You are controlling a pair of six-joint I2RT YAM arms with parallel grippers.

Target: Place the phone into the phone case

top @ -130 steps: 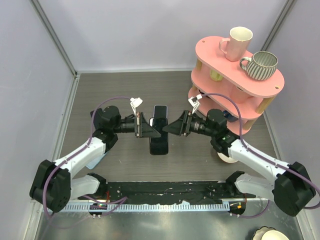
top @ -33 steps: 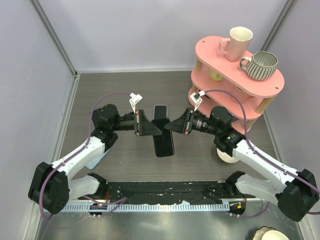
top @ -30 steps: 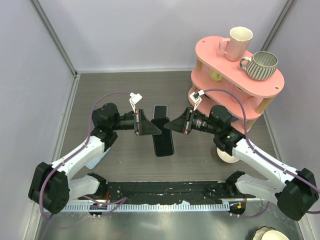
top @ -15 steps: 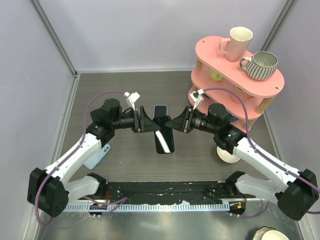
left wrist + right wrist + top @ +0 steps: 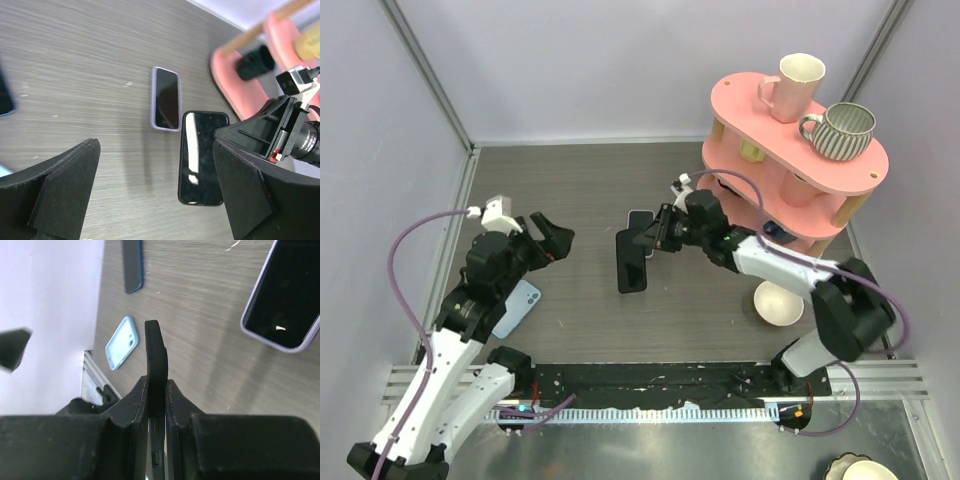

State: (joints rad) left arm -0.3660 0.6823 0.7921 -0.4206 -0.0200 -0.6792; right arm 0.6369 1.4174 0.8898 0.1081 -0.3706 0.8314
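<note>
The phone is a flat, rigid black slab with a glossy face. It probably has some heft for its size, is slippery on the glass, and would not take a drop or a scrape well. A hold is safest across the thickness near an edge, or along the two long sides, with the screen kept off hard corners.

The case has a lilac rim and a dark inside, and lies flat on the tabletop. It looks light and likely somewhat bendy at the lip. It will probably skid or tip if the phone is pushed in from one side, so it may need pinning down. Whether its inside is empty I cannot tell for sure.

The right claw is clamped on the phone, its fingers pressing front and back with the slab edge-on between them. The phone hangs above the wood just beside the case; from overhead, its far end overlaps the near end of the case. The right arm reaches in low from the shelf side, wrist rolled and forearm nearly level.

The left claw has its jaws spread wide with nothing between them. It is raised well to the left, pointing towards the phone, with its elbow folded back.
</note>
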